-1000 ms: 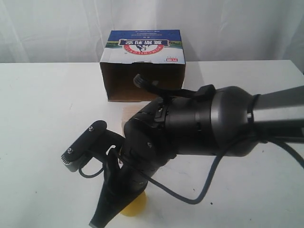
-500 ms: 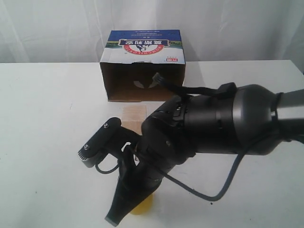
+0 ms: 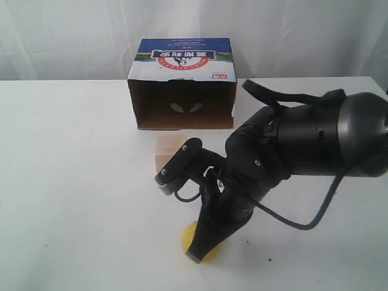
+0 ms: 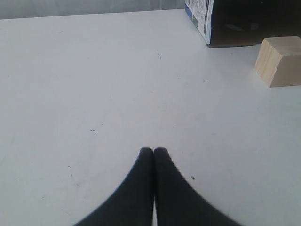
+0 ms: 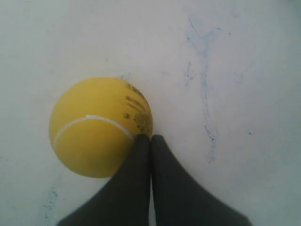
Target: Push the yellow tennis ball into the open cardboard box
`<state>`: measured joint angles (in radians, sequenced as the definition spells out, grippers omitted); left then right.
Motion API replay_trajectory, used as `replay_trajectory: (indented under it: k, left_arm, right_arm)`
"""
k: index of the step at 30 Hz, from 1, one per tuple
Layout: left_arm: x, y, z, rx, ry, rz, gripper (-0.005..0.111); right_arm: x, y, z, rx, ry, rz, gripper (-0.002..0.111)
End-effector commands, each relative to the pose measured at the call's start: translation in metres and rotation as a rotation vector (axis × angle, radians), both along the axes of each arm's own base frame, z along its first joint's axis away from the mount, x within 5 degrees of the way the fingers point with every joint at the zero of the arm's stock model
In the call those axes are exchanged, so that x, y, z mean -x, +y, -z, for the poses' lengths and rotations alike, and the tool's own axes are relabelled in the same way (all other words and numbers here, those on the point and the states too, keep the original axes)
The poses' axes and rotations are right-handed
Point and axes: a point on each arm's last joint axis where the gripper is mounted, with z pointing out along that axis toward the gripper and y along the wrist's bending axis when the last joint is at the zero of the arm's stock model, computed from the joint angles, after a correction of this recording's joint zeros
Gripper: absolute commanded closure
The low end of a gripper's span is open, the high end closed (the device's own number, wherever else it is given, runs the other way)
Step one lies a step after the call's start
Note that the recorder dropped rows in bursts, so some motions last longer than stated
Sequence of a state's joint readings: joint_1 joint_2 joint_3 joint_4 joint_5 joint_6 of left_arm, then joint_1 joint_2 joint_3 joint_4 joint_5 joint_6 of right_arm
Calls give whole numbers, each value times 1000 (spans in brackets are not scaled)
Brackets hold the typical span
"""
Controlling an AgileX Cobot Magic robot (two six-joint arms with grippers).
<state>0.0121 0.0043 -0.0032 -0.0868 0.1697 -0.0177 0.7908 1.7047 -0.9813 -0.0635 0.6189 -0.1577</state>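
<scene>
White curtain hangs behind a white table. From the outside camera, the large brown open cardboard box with its blue-and-white printed top sits at the far side, its dark mouth facing the near edge. The small fuzzy yellow tennis ball lies near the front edge, half hidden behind the right gripper. The box is at about 12 o'clock from the ball, well apart. A pale wooden cube stands between them, a little toward 11 o'clock. The bulky dark right arm comes in from 3 o'clock and bends steeply down, fingers pressed together with nothing between them. The ball peeks out mostly on their 9 o'clock side. I'd say the push has to run toward 12 o'clock and pass the cube on its 3 o'clock side.

The left wrist camera shows the left gripper closed on nothing over bare table. The cube and a corner of the box lie well ahead of it. No ball shows, so the right arm is clearly the nearer one.

The right wrist camera shows the ball, pale seam up, touching the side of the shut fingertips of the right gripper. It sits beside them, not between them. Being round, the ball has no long axis to line up.
</scene>
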Motion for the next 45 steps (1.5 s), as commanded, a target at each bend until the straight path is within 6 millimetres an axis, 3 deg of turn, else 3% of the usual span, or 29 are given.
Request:
replay_trajectory:
  k: [1,7,14,18,28,45]
  left_arm:
    - [0,0,0,6,-5,-7,107]
    - [0,0,0,6,-5,-7,107]
    - [0,0,0,6,-5,-7,107]
    - [0,0,0,6,-5,-7,107]
    - [0,0,0,6,-5,-7,107]
    - [0,0,0,6,-5,-7,107]
  right_arm:
    - [-5,-13,8,47,20,26,108]
    - [-14,-28,-11,20,-34,71,108]
    - [-8,-35,-48,-72,-124,94,108]
    - [-3,-37,-57,-106,-119,113,108]
    - [12,-23,-54,-123,-50,90,108]
    - [8,-17,-27,-54,25,94,108]
